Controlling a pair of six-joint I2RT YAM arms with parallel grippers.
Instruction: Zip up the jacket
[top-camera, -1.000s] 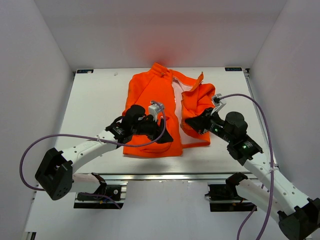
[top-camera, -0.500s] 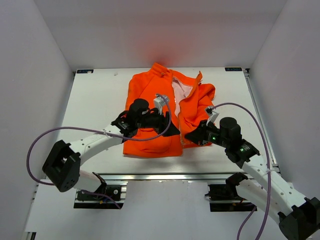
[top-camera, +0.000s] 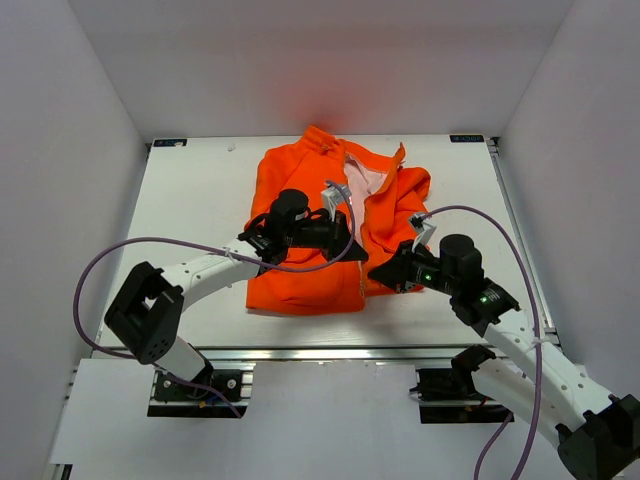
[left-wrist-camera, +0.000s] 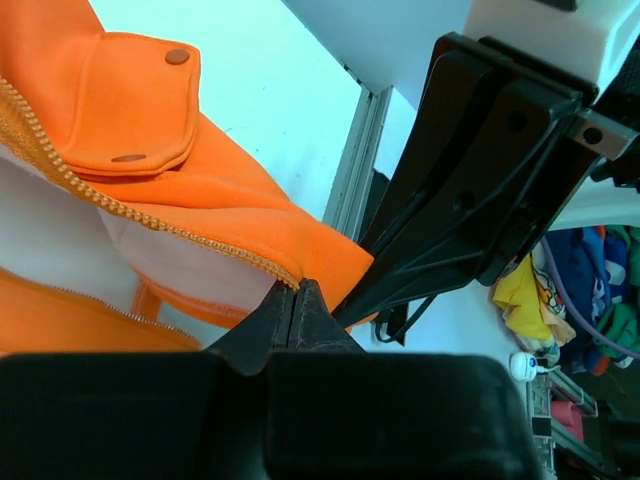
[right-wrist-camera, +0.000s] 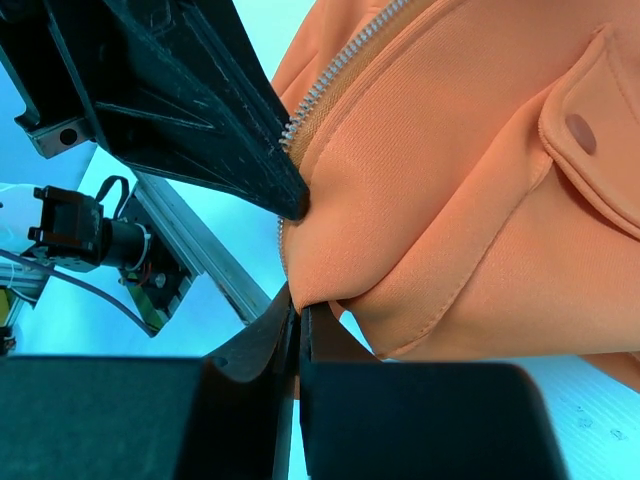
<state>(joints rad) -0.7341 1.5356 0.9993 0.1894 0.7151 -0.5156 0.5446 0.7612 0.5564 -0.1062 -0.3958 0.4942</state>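
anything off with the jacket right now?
No damage. On the jacket, the front panel on the right arm's side is bunched, and the front gapes near the collar, showing the lining. The left gripper and right gripper pinch its front zipper edge.

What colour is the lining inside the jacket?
The jacket has a pale pinkish-white lining, clearest in the top external view.

Bright, even overhead light casts soft shadows on the white table (top-camera: 190, 190), the far wall (top-camera: 320, 90) glows faintly orange, and the wrist views' close fingers (left-wrist-camera: 262, 328) look blurred.
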